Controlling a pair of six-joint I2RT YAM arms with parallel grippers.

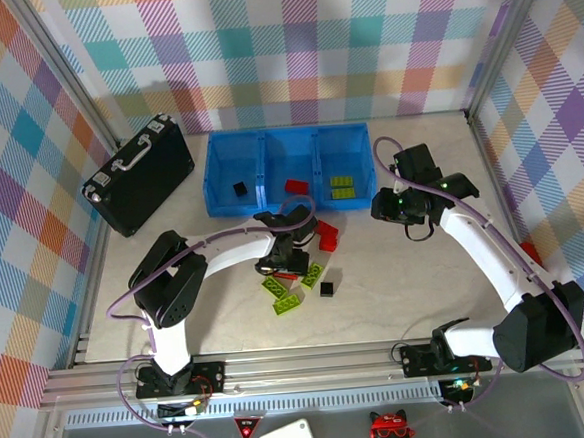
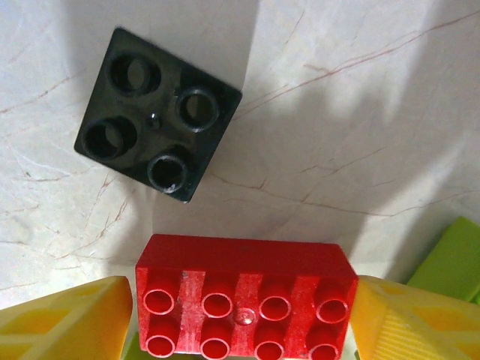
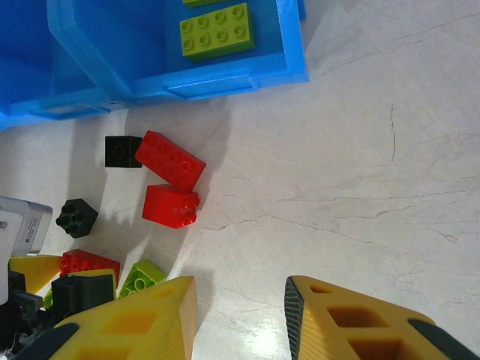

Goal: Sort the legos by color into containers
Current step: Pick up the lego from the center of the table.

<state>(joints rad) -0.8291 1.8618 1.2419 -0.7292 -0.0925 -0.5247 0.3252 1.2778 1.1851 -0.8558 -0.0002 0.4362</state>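
Seen from above, the blue tray (image 1: 260, 171) holds a black cube (image 1: 238, 189), a red piece (image 1: 296, 187) and lime-green bricks (image 1: 344, 186), one colour to each compartment. Loose legos (image 1: 282, 290) are scattered just in front of it.

At the left wrist, a red brick (image 2: 244, 262) is clamped by the left gripper (image 2: 244, 319).

At the right wrist, the right gripper (image 3: 240, 319) is held apart over bare table (image 3: 360, 187).

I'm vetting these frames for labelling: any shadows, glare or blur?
Top external: even light, sharp. Left wrist: sharp, soft shadows fall across the table beside the black brick. Right wrist: glare on the table near the bottom edge, focus good.
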